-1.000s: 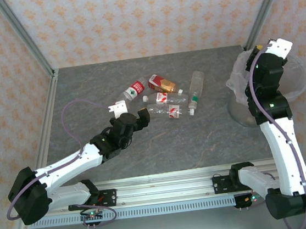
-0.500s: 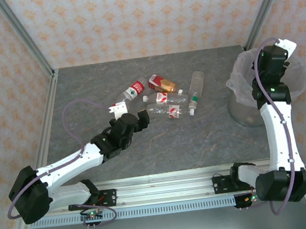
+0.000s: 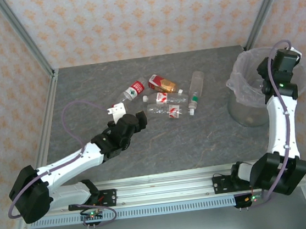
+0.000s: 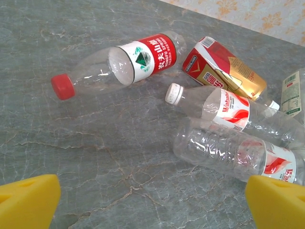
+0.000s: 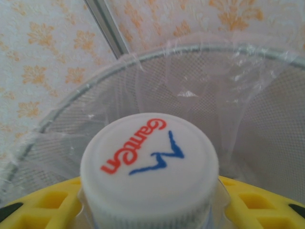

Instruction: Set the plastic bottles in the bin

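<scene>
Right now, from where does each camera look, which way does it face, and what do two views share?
Top external: above and behind the arm bases, facing down on the table; both arms show, left gripper open.
Left wrist: low over the table, facing the lying bottles; its yellow fingertips at the bottom corners.
Right wrist: above the bin, facing into it; its yellow fingers hold a white-capped bottle.
Shared: the red-capped bottle, top and left wrist; the bin, top and right wrist.

Red-capped bottle [image 4: 119,64]; white-capped bottle [image 5: 149,162]; yellow left fingers [image 4: 28,200]; grey marbled table [image 4: 95,157].
</scene>
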### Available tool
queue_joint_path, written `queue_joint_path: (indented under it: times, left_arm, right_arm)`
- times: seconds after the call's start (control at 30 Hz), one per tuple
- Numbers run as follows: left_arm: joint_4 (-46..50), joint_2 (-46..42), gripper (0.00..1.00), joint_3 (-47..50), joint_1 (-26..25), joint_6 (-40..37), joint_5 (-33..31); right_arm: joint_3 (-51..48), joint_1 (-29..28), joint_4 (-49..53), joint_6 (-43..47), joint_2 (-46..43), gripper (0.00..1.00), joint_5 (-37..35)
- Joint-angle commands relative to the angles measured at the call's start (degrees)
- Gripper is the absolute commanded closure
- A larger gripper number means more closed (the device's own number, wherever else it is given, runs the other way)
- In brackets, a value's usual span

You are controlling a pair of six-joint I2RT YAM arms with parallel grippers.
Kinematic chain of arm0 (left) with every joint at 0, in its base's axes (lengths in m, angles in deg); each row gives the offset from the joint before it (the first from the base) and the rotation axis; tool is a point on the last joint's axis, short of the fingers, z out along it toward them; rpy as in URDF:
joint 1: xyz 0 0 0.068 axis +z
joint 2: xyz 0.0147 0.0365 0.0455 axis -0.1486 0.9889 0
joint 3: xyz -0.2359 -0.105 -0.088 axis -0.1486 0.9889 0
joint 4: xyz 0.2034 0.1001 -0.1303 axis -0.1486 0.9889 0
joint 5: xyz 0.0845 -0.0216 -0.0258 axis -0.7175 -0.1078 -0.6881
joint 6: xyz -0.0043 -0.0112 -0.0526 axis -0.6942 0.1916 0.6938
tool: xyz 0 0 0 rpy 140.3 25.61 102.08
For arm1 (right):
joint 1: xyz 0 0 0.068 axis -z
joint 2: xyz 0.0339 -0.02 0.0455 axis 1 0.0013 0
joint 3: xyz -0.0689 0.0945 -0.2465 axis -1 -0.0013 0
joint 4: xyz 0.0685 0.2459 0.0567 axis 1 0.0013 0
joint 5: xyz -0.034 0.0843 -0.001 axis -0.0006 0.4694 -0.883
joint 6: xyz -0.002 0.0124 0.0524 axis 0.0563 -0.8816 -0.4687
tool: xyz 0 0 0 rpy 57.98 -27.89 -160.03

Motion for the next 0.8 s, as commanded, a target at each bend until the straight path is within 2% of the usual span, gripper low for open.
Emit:
queue_joint_path:
  times: [0.0,0.23,0.37,0.53,0.77]
  left_arm:
    - [1.94,0.84,0.0,-2.14,0.71,1.65,-2.71]
    - [2.64,1.82,0.0,-2.73,0.74,1.94,-2.4]
    - [2.86,1.8,0.0,-2.64,0.91,2.11,-2.52]
    - [2.95,1.95,0.0,-2.41,1.18,2.51,-2.34]
    - [3.0,1.52,0.0,-1.57,1.57,3.15,-2.45]
  right_arm:
    - [-0.9,1.3,2.54,-1.18,0.83,0.53,4.28]
    - [-0.57,1.67,6.4,0.22,2.47,0.51,-0.07]
    - [-0.16,1.67,8.73,0.74,3.09,0.47,-2.86]
    - [-0.68,1.67,10.38,0.33,3.72,0.38,-5.66]
    - [0.5,1.72,12.45,-0.81,3.9,0.18,-7.73]
